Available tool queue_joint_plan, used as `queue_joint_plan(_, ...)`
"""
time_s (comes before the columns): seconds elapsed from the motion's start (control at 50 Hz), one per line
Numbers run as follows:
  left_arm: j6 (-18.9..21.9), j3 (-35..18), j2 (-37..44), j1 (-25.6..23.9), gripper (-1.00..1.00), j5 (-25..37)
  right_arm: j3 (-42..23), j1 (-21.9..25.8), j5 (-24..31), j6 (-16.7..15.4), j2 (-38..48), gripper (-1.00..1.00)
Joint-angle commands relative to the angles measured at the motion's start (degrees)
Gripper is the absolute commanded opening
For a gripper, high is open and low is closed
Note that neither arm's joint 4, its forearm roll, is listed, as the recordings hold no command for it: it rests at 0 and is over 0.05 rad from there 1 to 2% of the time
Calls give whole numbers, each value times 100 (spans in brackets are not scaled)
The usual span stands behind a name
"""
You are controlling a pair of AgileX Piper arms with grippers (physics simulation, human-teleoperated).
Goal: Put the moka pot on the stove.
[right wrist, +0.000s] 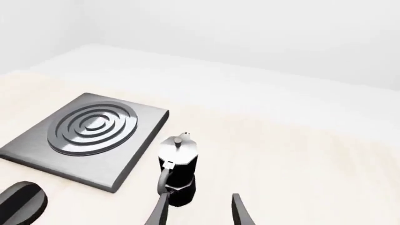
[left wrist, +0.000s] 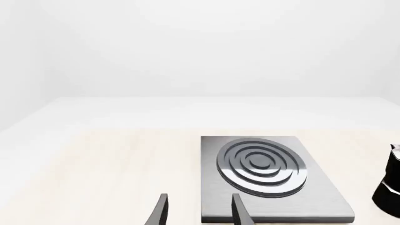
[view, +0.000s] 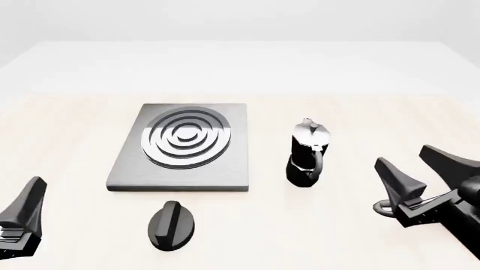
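Currently the moka pot [view: 307, 153] stands upright on the counter [view: 67, 118], right of centre in the front view, just beside the stove [view: 225, 163] but apart from it, handle facing the camera side. Stove lies flat at centre-left of the frame, silver rings [view: 184, 139] on top, nothing on it. Black oval knob [view: 171, 224] lies on the counter below the stove, lower centre-left, separate from it.

Right end effector [view: 411, 167] sits at the lower right of the front view, fingers spread wide, holding nothing, near the pot but not touching. In the right wrist view the pot [right wrist: 177, 169] is just ahead of the finger tips, closer to one finger.

Left end effector [view: 22, 216] is at the lower left corner of the front view, mostly cut off there. Left wrist view shows its two fingers [left wrist: 161, 208] parted and empty, stove [left wrist: 312, 185] ahead, pot at the frame edge.
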Motion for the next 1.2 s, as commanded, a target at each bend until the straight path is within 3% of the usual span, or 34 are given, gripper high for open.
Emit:
queue_joint_plan(0.02,0,0,0,0,100,0,135,132,-668,90,688,100)
queue_joint_plan(0.8,0,0,0,0,100,0,198,401,-2765,392,3029,100)
queue_joint_plan(1.2,0,0,0,0,100,0,78,484,-3139,430,3584,100)
